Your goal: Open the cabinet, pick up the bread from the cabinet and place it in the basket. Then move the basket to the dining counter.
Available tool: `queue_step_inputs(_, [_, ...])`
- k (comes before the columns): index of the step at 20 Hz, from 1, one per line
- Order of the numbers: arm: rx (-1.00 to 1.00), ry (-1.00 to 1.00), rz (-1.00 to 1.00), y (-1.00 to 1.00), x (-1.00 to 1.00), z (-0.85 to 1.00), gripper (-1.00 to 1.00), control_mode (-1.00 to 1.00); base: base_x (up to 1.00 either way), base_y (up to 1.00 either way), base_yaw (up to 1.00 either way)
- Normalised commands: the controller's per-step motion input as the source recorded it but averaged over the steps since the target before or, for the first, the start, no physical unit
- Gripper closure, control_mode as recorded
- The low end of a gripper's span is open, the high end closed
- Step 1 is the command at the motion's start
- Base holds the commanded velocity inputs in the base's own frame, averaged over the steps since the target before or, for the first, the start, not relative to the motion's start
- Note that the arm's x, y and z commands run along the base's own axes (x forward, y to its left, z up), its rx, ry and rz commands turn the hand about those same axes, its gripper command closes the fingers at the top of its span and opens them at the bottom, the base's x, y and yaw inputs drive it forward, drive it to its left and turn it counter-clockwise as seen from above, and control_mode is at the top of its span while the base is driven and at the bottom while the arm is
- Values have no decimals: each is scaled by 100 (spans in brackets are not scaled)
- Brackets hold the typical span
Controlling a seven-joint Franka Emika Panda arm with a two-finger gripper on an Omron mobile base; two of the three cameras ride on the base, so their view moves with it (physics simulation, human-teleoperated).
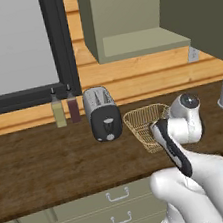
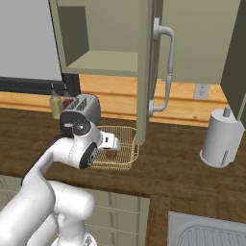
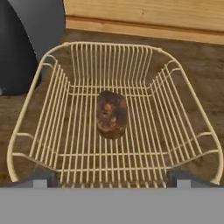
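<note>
The tan wire basket stands on the dark wood worktop just right of the toaster, also seen from the bases. The dark-brown bread lies on its floor near the middle. My gripper hovers over the basket's near rim, open, its fingertips spread wide to either side, holding nothing. The olive-green cabinet above is open, its door swung out with the silver handle, shelf bare. The dining counter is out of view.
A black and silver toaster stands left of the basket, with two bottles beyond it. A grey paper towel roll is at the right, a sink at the front right. Drawers run below the worktop.
</note>
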Motion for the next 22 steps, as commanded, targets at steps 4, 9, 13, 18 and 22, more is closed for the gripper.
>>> queue_step_inputs(4, [4, 11, -25, -6, -66, 35, -100, -100, 0, 0, 0])
queue_step_inputs(9, [17, 6, -32, -1, -42, 16, -100, -100, 0, 0, 0])
queue_step_inputs(13, [27, 9, -16, -35, 0, 31, -100, -100, 0, 0, 0])
queue_step_inputs(18, [29, 10, -8, -14, -1, 3, -100, -100, 0, 0, 0])
queue_step_inputs(22, [25, 9, -13, 14, -2, -6, -100, -100, 0, 0, 0])
